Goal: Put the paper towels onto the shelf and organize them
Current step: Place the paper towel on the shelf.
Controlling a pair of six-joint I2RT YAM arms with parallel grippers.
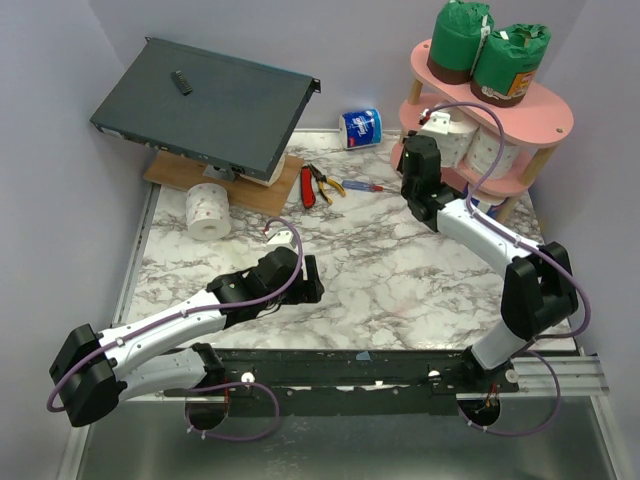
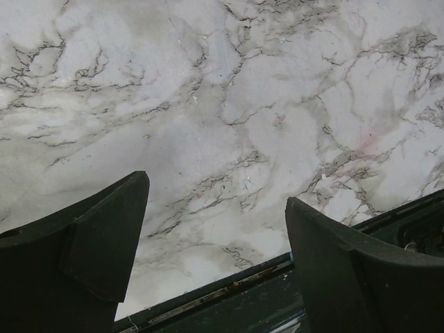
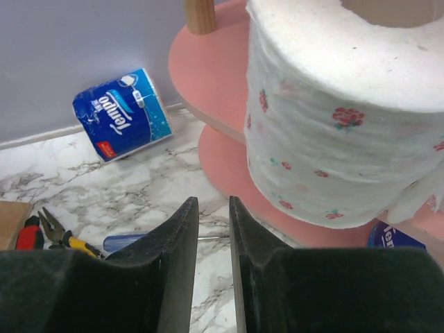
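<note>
Jaws of the right gripper (image 3: 210,229) are nearly shut and empty just left of a light, squashy roll (image 3: 347,118) on the shelf (image 3: 208,69), best gripped across its sides, while the left gripper (image 2: 215,229) is held wide.

You get even, soft overhead light; shadows stay faint under the arms. Wrist views blur the near fingers (image 3: 173,277).

Open marble tabletop (image 1: 380,270) is left between the arms. The shelf's (image 1: 548,112) middle tier is blocked by a white roll (image 3: 347,118) just beside the right gripper (image 3: 211,229). The far left is taken up by a grey box (image 1: 205,108).
</note>
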